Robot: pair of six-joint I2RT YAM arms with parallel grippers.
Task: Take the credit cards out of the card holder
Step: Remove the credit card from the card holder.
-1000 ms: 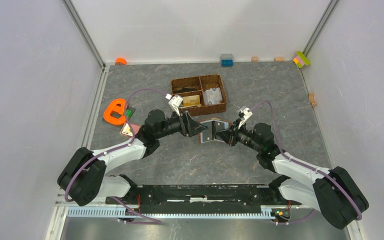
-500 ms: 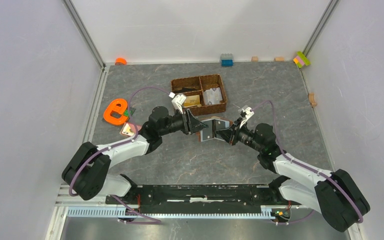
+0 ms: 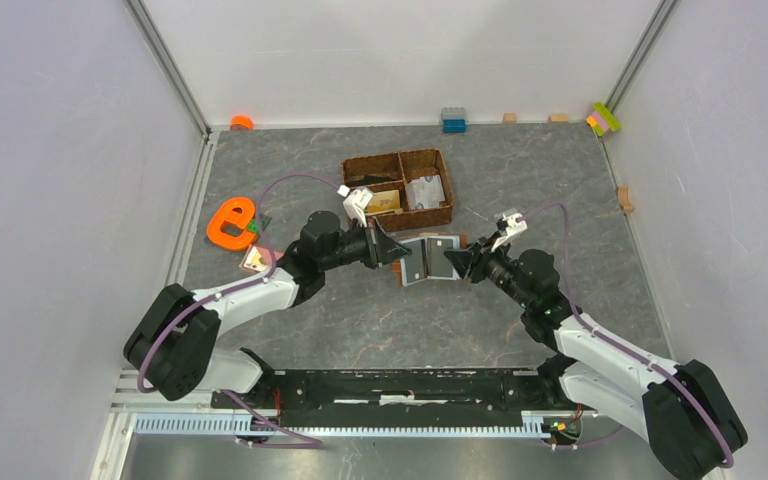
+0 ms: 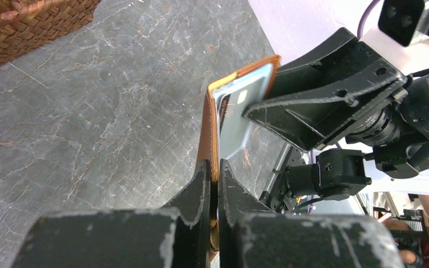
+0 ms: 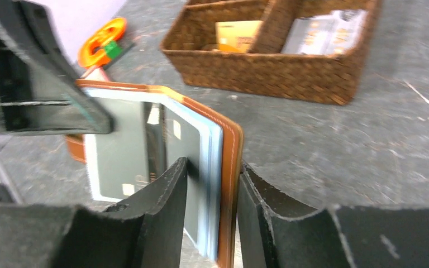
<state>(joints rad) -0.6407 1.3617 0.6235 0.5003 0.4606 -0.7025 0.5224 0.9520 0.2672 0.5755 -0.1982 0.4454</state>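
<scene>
The brown card holder (image 3: 426, 260) hangs open between both arms, just above the table. My left gripper (image 3: 398, 258) is shut on the edge of its left flap (image 4: 208, 134). My right gripper (image 5: 212, 167) straddles the right flap (image 5: 230, 167). Its jaws are apart, with a gap on the pale blue inner side. Grey credit cards (image 5: 117, 151) sit in the holder's pockets, one seen edge-on as a card (image 4: 240, 117). A gold-tan card (image 3: 383, 201) and pale cards (image 3: 425, 190) lie in the woven basket (image 3: 397, 163).
The basket stands just behind the held card holder. An orange tool (image 3: 228, 222) and a small pink-tan item (image 3: 257, 260) lie to the left. Small blocks (image 3: 453, 120) line the back wall. White walls enclose the table.
My left gripper has closed on the card holder's left flap. The right gripper's jaws have widened and that arm has shifted right. The holder now lies spread wider.
</scene>
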